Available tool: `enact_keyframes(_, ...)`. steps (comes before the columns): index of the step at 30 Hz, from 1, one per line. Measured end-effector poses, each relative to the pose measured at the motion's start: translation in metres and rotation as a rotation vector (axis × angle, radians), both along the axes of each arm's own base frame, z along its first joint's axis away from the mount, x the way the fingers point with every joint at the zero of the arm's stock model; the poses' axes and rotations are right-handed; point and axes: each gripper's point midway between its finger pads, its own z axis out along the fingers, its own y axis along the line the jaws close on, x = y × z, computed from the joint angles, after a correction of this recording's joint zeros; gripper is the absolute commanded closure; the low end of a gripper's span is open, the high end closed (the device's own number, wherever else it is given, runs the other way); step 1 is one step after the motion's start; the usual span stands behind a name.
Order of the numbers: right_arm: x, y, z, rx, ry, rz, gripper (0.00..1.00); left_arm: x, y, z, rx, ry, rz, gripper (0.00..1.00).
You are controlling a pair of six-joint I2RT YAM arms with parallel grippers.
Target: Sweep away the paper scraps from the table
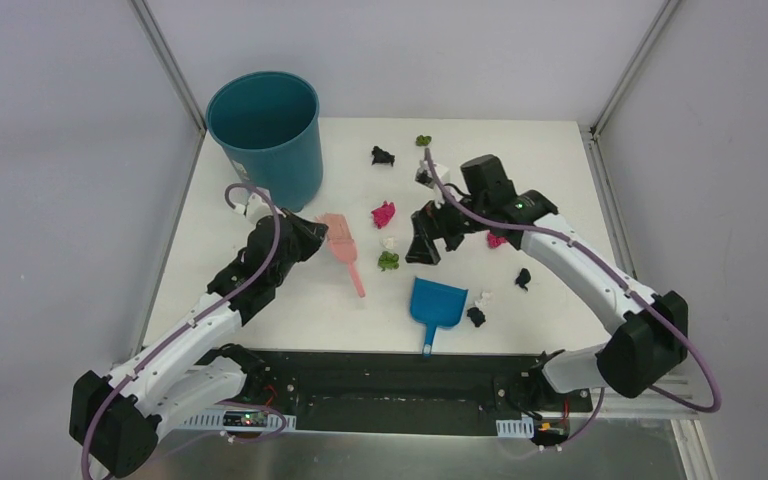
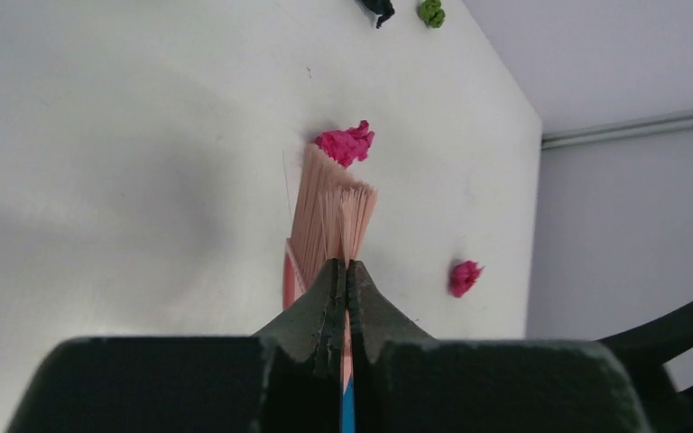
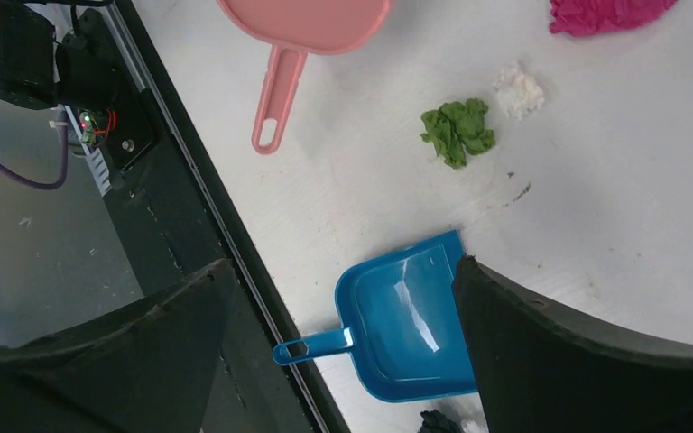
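The left jaws are pressed shut, with bristles of the pink brush [image 2: 329,212] fanning just past their tips. The right jaws gape wide over the table [image 3: 586,234] — blue dustpan [image 3: 406,334] below, between them.

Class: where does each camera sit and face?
Top external: high behind the left arm and right arm, both in view, looking down on the table.
Left wrist: behind the left gripper, shut on the pink brush, facing magenta paper scraps.
Right wrist: above the open right gripper, looking down at the blue dustpan.
Shared: both wrist views show the brush.
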Motion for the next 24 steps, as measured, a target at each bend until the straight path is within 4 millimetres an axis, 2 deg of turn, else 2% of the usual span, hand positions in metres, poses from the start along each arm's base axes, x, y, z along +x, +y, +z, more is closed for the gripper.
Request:
enact_keyframes(3, -0.001, 0.021, 0.0, -0.033, 0.006, 0.042, 0.06, -0.001, -0.003, 0.002, -0.119, 0.028, 0.046, 1.0)
enact_keyframes(8, 0.001, 0.039, -0.015, -0.078, 0.066, 0.049, 0.06, -0.004, -0.011, -0.004, -0.32, 0.11, 0.116, 1.0)
enact_keyframes(11, -0.009, 0.046, -0.027, -0.165, 0.055, 0.079, 0.08, -0.005, -0.013, -0.012, -0.423, 0.153, 0.162, 1.0)
enact_keyframes(16, -0.028, 0.065, -0.02, -0.252, -0.078, 0.18, 0.15, -0.005, -0.018, -0.026, -0.523, 0.229, 0.214, 1.0)
enact_keyframes(24, -0.032, 0.066, -0.027, -0.381, -0.259, 0.263, 0.24, -0.004, -0.029, -0.028, -0.65, 0.302, 0.238, 1.0)
